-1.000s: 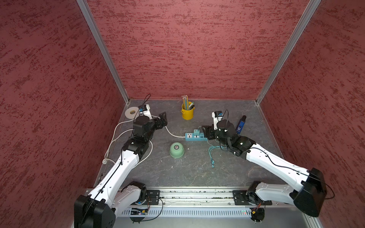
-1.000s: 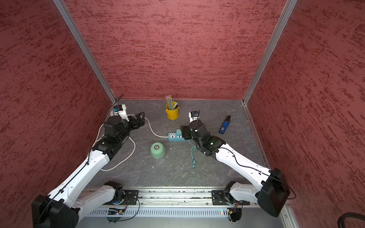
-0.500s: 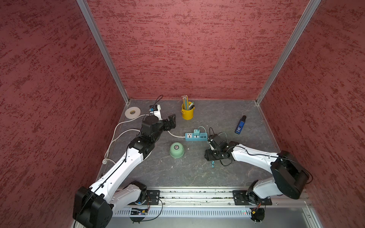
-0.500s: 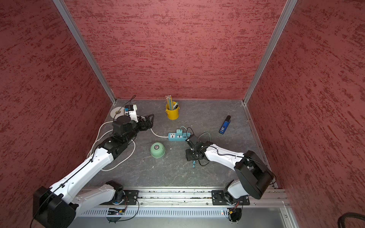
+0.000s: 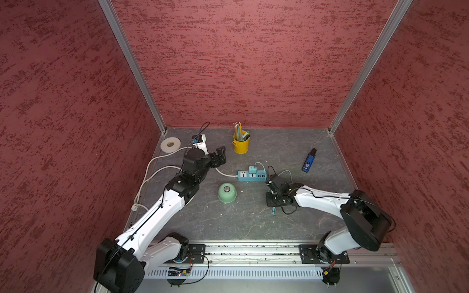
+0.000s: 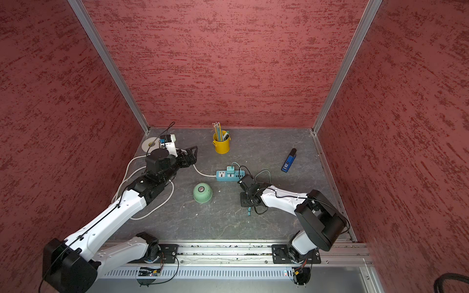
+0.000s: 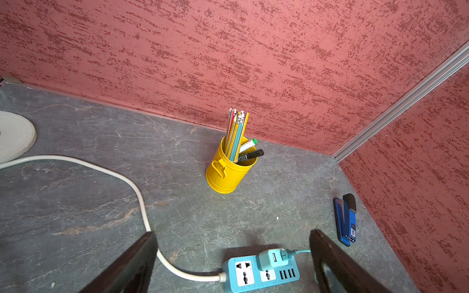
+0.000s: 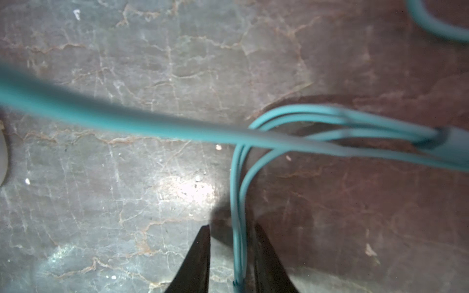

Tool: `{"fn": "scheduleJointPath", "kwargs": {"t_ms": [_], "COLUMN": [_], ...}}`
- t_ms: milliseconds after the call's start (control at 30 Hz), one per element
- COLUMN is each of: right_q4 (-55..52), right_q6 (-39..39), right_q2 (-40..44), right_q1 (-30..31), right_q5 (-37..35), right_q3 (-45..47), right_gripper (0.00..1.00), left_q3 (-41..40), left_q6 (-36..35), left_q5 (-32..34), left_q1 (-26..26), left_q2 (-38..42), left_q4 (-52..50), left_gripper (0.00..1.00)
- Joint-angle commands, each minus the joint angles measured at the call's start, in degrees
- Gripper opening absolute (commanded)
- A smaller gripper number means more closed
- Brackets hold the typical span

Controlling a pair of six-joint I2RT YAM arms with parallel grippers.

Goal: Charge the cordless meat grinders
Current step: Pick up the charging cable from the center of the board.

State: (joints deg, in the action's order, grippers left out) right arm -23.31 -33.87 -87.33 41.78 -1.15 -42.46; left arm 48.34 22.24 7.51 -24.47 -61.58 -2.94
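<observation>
Only near the start, by the look of it. Can see the meat grinder (image 5: 227, 193) sitting near the middle of the worktop (image 5: 228, 228), round side up, with no wire in it. So not charging yet.

Can see the blue power strip (image 5: 252, 175) just behind it, toward the back edge, with a small teal plug (image 5: 252, 169) already pushed in. Can follow the teal wire (image 8: 127, 119) from that plug down to the right pincer (image 8: 231, 225). Looks almost shut round the thin part of the wire, with a little gap on one side. Cannot tell if really pinching.

Can spot the wire's loose end (image 5: 273, 212) lying on the worktop just beside that pincer, well apart from the grinder.

Can see the left pincer (image 7: 233, 232) wide open, holding nothing, up near the strip's white cord (image 7: 142, 203).

Left to do, most likely: get hold of the wire, carry its end over, push it into the grinder.
</observation>
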Motion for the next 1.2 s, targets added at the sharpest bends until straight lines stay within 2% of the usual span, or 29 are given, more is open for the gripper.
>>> {"fn": "scheduleJointPath", "kwargs": {"t_ms": [0,100,233,400,667,800,900,967,1067,1167], "right_q4": [-0.68,-0.15,4.11,10.37,14.06,16.42,16.96,15.95,14.89,15.26], "right_q6": [-0.73,-0.9,-1.27,-1.76,-4.4,-3.58,-1.45,-0.39,0.03,-0.56], "right_q2": [-1.1,0.59,7.12,16.3,26.31,30.16,32.56,33.5,34.01,34.32], "right_q1": [-0.1,-0.09,-0.36,-1.97,-5.99,-7.02,-7.2,-7.33,-7.33,-7.33], "right_q5": [-2.69,-3.07,-1.56,1.14,4.11,7.22,8.38,8.68,9.32,10.61], "right_q3": [1.32,0.81,1.16,2.62,0.58,-0.48,-1.17,-1.84,-2.77,-3.36], "right_gripper": [0.13,0.0,0.0,0.0,0.0,0.0,0.0,0.0,0.0,0.0], "left_q3": [0.02,0.24,0.88,-1.26,-4.09,-3.81,-4.13,-3.53,-1.18,0.72], "left_q6": [-0.16,-0.64,-3.09,-5.39,-3.65,-8.96,-16.86,-21.43,-21.71,-20.54], "left_q5": [-0.4,-2.11,-4.86,-9.39,-11.9,-12.52,-14.17,-18.15,-27.21,-33.89], "left_q1": [-0.32,-0.79,-3.69,-9.82,-21.49,-25.51,-24.97,-22.6,-18.28,-18.02], "left_q2": [0.31,0.34,0.69,1.93,2.18,1.04,0.2,-1.42,-5.78,-10.46], "left_q4": [0.94,0.25,-1.28,-0.1,-1.66,-4.1,-3.29,-2.73,-1.21,1.65], "left_gripper": [0.94,0.94,0.94,0.93,0.92,0.93,0.97,0.98,0.98,0.99]}}
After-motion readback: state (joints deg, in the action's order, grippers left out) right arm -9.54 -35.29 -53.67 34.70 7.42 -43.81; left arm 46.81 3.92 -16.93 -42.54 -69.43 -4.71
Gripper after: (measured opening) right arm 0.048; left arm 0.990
